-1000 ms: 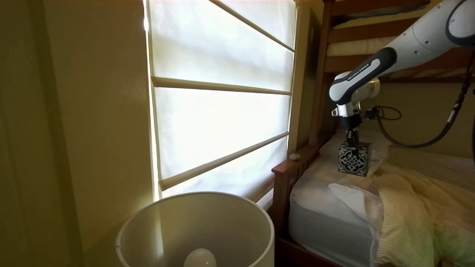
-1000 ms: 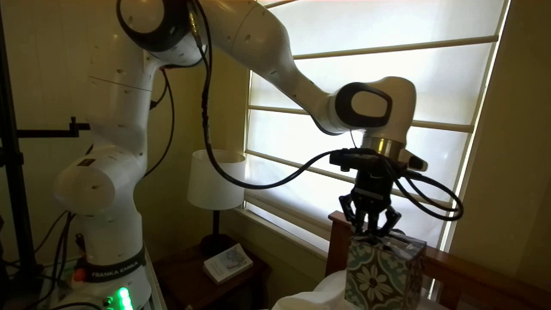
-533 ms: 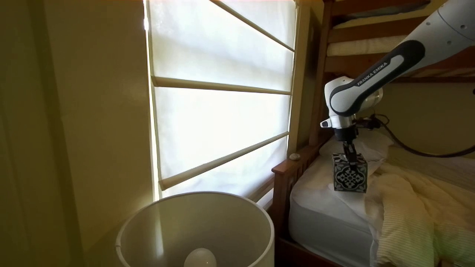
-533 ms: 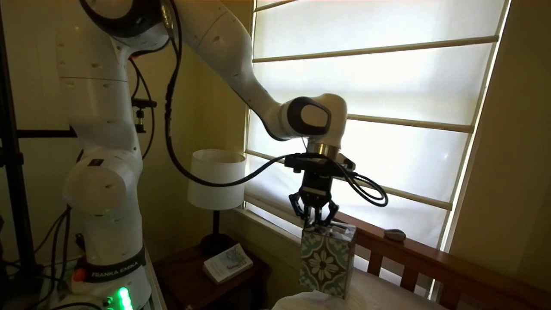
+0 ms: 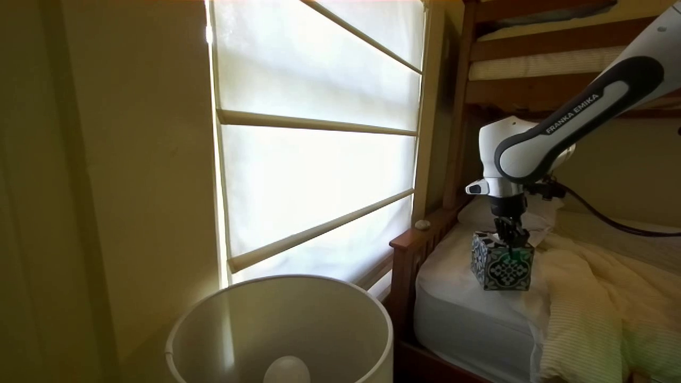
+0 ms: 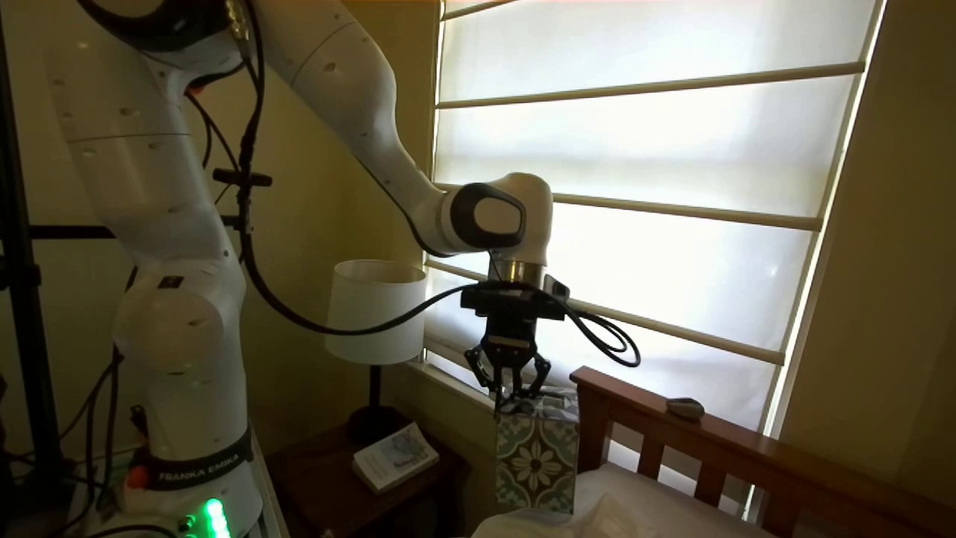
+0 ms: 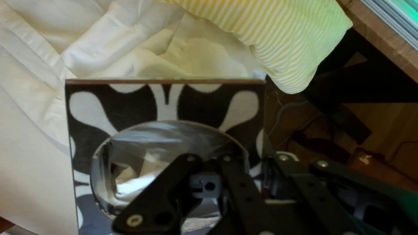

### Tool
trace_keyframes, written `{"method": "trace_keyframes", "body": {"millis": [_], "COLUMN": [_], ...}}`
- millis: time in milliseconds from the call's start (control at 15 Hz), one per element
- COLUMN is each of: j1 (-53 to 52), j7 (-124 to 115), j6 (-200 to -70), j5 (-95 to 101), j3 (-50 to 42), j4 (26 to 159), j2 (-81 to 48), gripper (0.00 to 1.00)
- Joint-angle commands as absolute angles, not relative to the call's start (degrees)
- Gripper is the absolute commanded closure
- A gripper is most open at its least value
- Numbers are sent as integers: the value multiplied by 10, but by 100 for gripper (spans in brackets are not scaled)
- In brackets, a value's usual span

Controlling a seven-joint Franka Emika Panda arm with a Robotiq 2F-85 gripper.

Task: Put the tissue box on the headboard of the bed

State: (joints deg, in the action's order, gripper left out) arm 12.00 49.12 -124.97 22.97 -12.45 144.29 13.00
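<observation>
The black gripper (image 6: 508, 391) pinches the tile-patterned cube-shaped tissue box (image 6: 536, 463) beneath it, base below the top of the brown wooden headboard (image 6: 739, 439)

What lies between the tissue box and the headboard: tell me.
In an exterior view, a strip of white mattress shows between the tissue box and the headboard.
</observation>
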Motion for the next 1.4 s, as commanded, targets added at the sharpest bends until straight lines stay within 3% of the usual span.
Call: {"method": "trace_keyframes", "body": {"millis": [0, 467, 867, 933, 1333], "j1": [115, 74, 37, 41, 45], "j7": [492, 377, 330, 313, 243], "j6": [-1249, -1120, -923, -963, -901], "j5": [230, 108, 61, 91, 24], "j3": [-129, -90, -95, -86, -89], "j4": [1442, 1311, 1077, 1159, 1058], "j2": [131, 212, 122, 183, 81], "gripper": [98, 98, 98, 94, 98]}}
